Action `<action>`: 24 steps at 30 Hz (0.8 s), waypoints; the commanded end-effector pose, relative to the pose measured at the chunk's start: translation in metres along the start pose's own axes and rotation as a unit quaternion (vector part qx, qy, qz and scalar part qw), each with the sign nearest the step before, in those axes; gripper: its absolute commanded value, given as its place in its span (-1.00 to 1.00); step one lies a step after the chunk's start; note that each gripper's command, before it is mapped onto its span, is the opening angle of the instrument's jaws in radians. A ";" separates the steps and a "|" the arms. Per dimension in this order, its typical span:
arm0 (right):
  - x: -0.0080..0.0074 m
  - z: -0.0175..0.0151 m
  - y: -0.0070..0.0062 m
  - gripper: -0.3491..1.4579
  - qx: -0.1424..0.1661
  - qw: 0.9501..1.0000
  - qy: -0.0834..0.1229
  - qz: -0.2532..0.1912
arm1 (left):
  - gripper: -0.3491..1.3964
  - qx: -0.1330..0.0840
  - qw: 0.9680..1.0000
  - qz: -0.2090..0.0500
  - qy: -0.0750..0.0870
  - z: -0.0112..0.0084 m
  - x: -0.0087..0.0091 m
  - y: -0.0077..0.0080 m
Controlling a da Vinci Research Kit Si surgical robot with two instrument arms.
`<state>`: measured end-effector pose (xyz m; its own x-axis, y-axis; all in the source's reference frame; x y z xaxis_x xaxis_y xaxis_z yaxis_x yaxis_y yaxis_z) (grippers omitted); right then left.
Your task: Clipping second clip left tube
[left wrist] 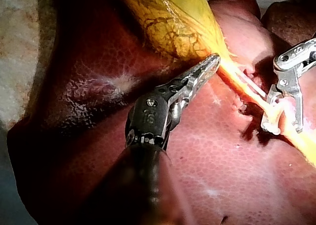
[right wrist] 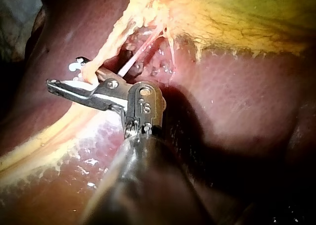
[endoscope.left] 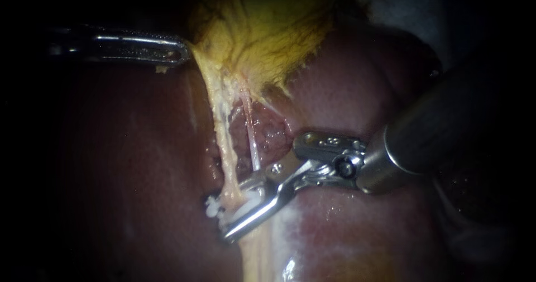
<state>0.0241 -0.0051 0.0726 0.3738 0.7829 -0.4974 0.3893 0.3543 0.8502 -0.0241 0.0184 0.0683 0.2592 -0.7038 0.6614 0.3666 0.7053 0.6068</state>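
Here, the right instrument (endoscope.left: 229, 218) has its jaws apart, straddling the left tube (endoscope.left: 223, 148) low down, with a white clip (endoscope.left: 212, 206) just beside their tips. The left instrument (endoscope.left: 183, 51) pinches the gallbladder (endoscope.left: 262, 30) at its edge.

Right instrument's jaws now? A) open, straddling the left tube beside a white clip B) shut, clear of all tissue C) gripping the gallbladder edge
A: the right instrument has its jaws open on either side of the left tube, next to the white clip; the left instrument is the one shut on the gallbladder.
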 end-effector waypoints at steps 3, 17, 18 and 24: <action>0.0001 0.0001 0.0002 -0.22 0.000 1.000 0.002 0.001 | -1.00 0.000 1.000 0.000 0.000 -0.0001 0.0000 0.0000; 0.0005 0.0004 0.0010 -0.64 0.002 1.000 0.004 0.006 | -1.00 0.000 1.000 0.000 0.000 -0.0001 -0.0001 0.0000; 0.0005 0.0005 0.0011 -0.68 0.002 1.000 0.004 0.006 | -1.00 0.000 1.000 0.000 0.000 -0.0001 -0.0001 0.0000; 0.0006 0.0006 0.0015 -1.00 0.001 1.000 0.005 0.012 | -1.00 0.000 1.000 0.000 0.000 -0.0001 -0.0001 0.0000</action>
<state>0.0254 -0.0045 0.0735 0.3751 0.7959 -0.4752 0.3817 0.3345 0.8616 -0.0240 0.0185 0.0682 0.2594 -0.7042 0.6609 0.3660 0.7050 0.6075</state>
